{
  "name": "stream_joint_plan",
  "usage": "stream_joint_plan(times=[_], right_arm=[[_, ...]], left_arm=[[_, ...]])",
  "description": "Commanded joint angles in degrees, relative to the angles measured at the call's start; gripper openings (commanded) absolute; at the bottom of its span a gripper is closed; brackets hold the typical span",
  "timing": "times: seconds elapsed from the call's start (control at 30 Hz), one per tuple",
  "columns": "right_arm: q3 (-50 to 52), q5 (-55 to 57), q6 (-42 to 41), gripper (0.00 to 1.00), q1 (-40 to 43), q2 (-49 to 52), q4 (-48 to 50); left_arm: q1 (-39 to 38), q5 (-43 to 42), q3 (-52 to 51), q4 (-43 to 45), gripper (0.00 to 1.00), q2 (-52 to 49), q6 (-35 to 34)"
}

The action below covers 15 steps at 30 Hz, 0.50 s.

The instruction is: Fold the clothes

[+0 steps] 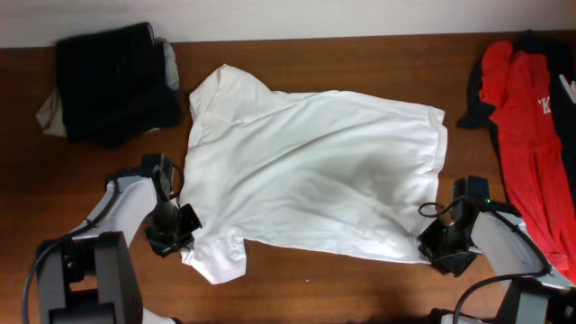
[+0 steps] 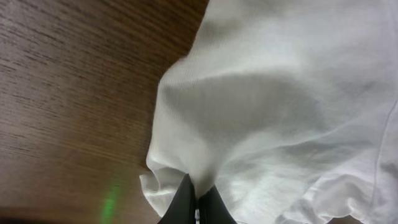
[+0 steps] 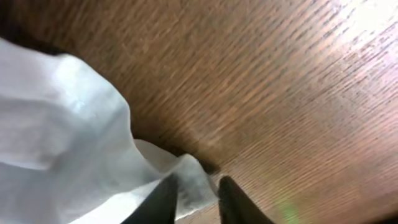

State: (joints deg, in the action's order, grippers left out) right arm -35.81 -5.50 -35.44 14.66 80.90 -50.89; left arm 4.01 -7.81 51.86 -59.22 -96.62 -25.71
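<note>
— Brown wooden table [image 1: 342,292] seen from above: how many garments lie on it?
— Three lots. One white T-shirt [image 1: 315,171] is spread across the middle. One dark pile [image 1: 108,81] sits at the far left corner. One red garment [image 1: 526,126] lies over dark cloth at the right edge.
— And the arms?
— Two. The left gripper [image 1: 187,234] is at the shirt's edge by the near left sleeve. The right gripper [image 1: 435,247] is at its near right corner.
— Left wrist view?
— Its two fingers are pressed together, with a bunched fold of the white T-shirt pinched between them. Bare wood shows to the left.
— Right wrist view?
— Two fingers [image 3: 160,202] stand either side of one shirt corner, and the cloth fills the narrow gap. They are not actually pinching it yet.
</note>
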Motion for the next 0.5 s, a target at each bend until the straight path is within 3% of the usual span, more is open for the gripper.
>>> stream_joint_plan(times=[0.0,0.1,0.2,0.37,0.47], right_arm=[[0.17,0.11,-1.49,0.04,0.48,-0.85,-0.68],[0.13,0.09,-2.58,0.04,0.48,-0.85,-0.76],[0.13,-0.13,-3.87,0.04,0.48,-3.98,-1.99],[-1.18,-0.17,-4.04,0.04,0.48,-27.43,-10.16],[-5.05,-0.15,-4.02,0.04,0.48,-33.00,-12.20]], left_arm=[[0.28,-1.01,-0.44,-2.34,0.01,-0.33,0.92],[0.28,-1.03,-0.44,-5.88,0.01,4.42,0.85],[0.28,-1.05,-0.44,-9.44,0.01,15.28,-0.42],[0.28,-1.07,0.42,-13.11,0.01,34.47,-0.61],[0.28,-0.39,3.98,-11.98,0.01,36.22,-0.61]])
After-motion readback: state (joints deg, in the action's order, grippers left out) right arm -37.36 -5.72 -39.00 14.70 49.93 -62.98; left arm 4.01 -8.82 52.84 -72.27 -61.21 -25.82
